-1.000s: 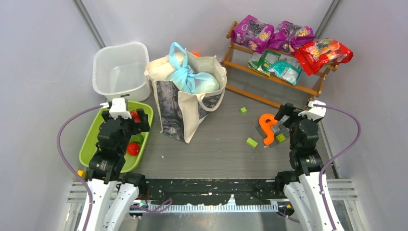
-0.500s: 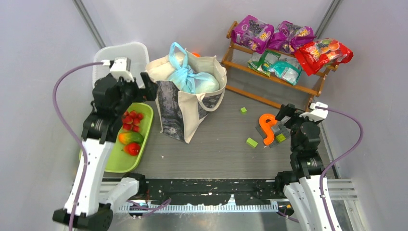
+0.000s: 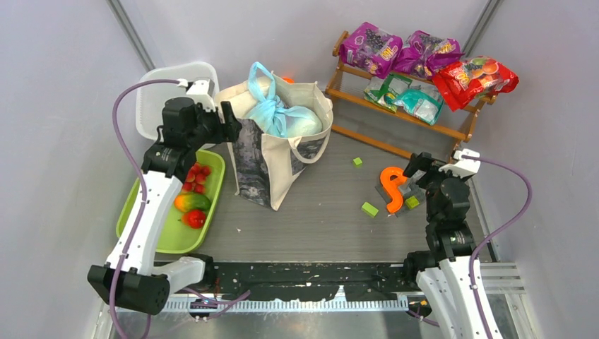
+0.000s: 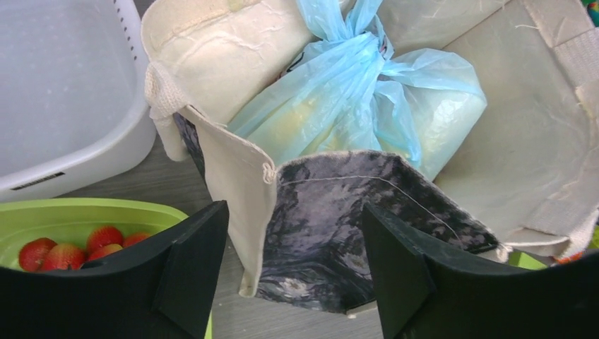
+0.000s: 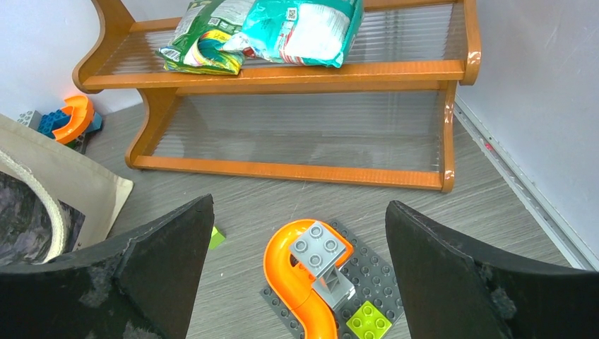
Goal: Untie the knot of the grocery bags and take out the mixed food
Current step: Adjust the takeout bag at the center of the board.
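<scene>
Inside canvas tote [image 4: 526, 134]: thin blue plastic bag [image 4: 332, 113], bunched knot [image 4: 351, 41].

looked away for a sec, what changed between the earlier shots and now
The left hand rose from over the green tray and swung forward to the left edge of the canvas tote, open, holding nothing. The right hand barely shifted and is open too. The blue bag and its knot stayed as they were.
</scene>
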